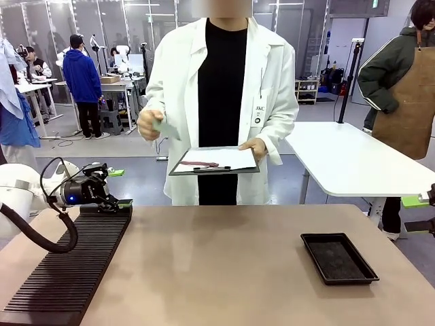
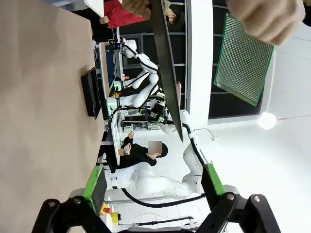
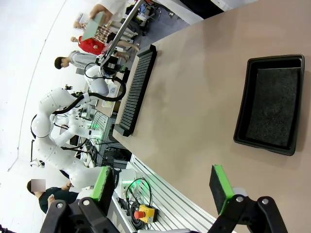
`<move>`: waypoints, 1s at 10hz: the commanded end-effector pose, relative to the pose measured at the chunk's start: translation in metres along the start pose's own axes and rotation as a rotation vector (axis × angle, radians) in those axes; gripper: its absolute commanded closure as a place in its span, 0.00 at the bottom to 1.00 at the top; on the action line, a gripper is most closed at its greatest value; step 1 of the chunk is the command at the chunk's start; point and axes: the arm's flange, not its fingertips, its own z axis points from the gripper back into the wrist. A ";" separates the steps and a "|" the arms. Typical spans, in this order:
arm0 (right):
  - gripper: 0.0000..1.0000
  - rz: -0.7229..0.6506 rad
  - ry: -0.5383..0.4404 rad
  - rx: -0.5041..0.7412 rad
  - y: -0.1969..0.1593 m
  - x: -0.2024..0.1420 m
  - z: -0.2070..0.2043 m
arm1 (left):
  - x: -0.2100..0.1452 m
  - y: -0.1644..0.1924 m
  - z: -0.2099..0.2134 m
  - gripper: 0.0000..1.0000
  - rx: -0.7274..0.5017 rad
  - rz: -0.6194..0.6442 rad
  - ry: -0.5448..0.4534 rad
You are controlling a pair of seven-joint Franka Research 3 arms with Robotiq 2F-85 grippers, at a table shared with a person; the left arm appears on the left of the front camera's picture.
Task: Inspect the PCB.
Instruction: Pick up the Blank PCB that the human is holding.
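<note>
Green PCB point(image 2: 243, 58) (pale dot grid) in hand point(image 2: 272, 19) | left end effector point(image 2: 153, 184) apart | right end effector point(image 3: 160, 183) apart

A lab: a white lab coat point(image 1: 275, 88) and worktables point(image 1: 353, 159) (people busy behind).

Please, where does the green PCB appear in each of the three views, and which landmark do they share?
Front view: the PCB is left of centre, in the person's raised hand.
Left wrist view: PCB upper right, next to that hand.
Right wrist view: PCB top left, far off, small.
Shared landmark: the black tray on the table.
</note>
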 end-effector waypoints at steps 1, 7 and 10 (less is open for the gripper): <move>0.00 0.021 -0.012 0.015 0.000 0.002 0.000 | 0.004 -0.002 0.001 0.00 -0.012 0.004 0.000; 0.00 0.021 -0.012 0.015 0.000 0.002 0.000 | 0.004 -0.002 0.001 0.00 -0.012 0.004 0.000; 0.00 0.021 -0.012 0.015 0.000 0.002 0.000 | 0.000 0.000 0.001 0.00 0.000 0.000 -0.002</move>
